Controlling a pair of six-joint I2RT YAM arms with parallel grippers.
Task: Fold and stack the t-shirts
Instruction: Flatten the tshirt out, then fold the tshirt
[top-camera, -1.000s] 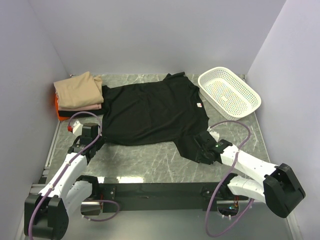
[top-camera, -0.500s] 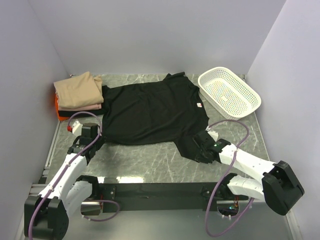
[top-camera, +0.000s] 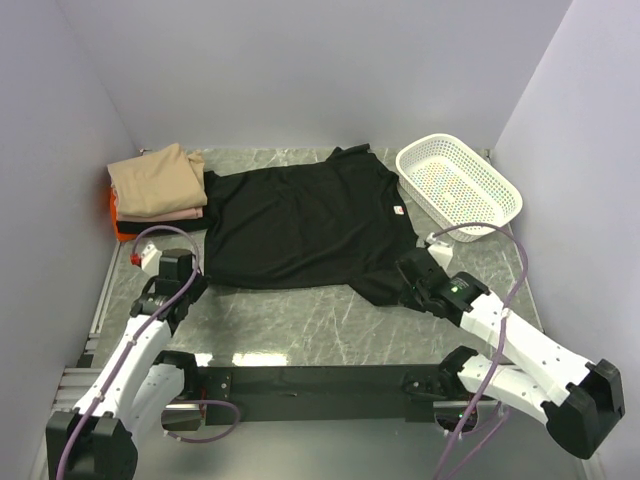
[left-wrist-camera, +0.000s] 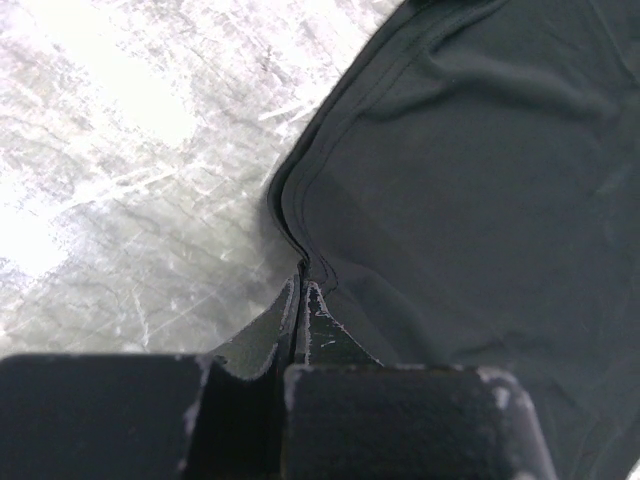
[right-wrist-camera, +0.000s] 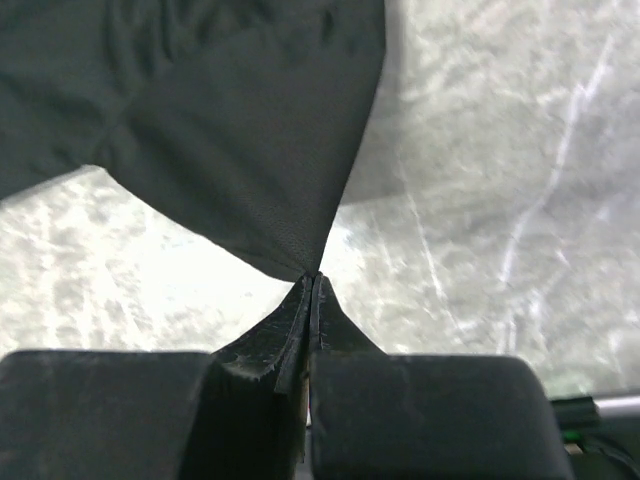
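**A:** What is hard to see?

**B:** From above, the dark fingertips of both claws melt into the black t-shirt (top-camera: 300, 225). Each wrist view cuts off all but a patch of cloth. The stack of folded tees (top-camera: 158, 190) lies beyond the left claw (left-wrist-camera: 303, 290), slightly to its left. The tan tee on top covers the rest, so only a pink edge, a black edge and an orange sliver show.

**A:** And the claws?

**B:** Both are pressed together on cloth. The left claw pinches the hem edge at the shirt's near left corner. The right claw (right-wrist-camera: 315, 280) pinches the tip of the near sleeve, which is drawn to a point in its jaws.

**A:** Which way does the shirt lie?

**B:** Flat, spread between and beyond the two claws, with its long axis running left to right. The hem is at the left claw's end. The collar, with its small pinkish neck label (top-camera: 399, 211), lies just beyond the right claw. The other sleeve points to the far wall.

**A:** The surroundings?

**B:** A grey marbled table (top-camera: 290, 325), glossy with glare, closed in by plain pale walls (top-camera: 300, 70). A white perforated basket (top-camera: 460, 185) sits beyond the right claw, a little to its right, near the collar end.
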